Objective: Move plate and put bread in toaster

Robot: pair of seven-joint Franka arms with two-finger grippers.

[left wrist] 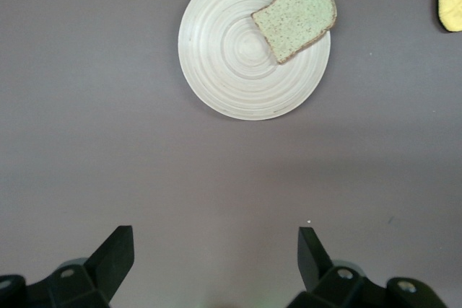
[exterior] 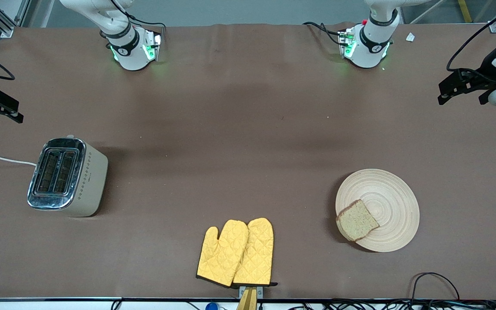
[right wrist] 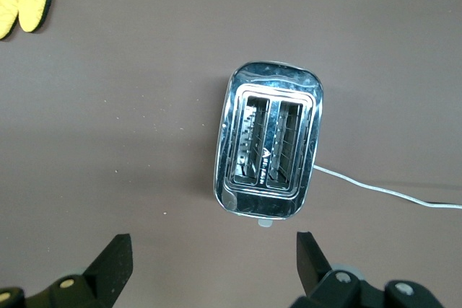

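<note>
While bread (exterior: 357, 220) overhangs plate (exterior: 388, 202) rim.

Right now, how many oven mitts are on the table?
2. Both yellow oven mitts lie side by side, overlapping, at the table edge nearest the front camera: one toward the toaster's end, the other toward the plate's. Nothing suggests more are hidden.

Bread (exterior: 357, 220) on plate (exterior: 388, 202); toaster (exterior: 67, 177) toward right arm's end.
</note>
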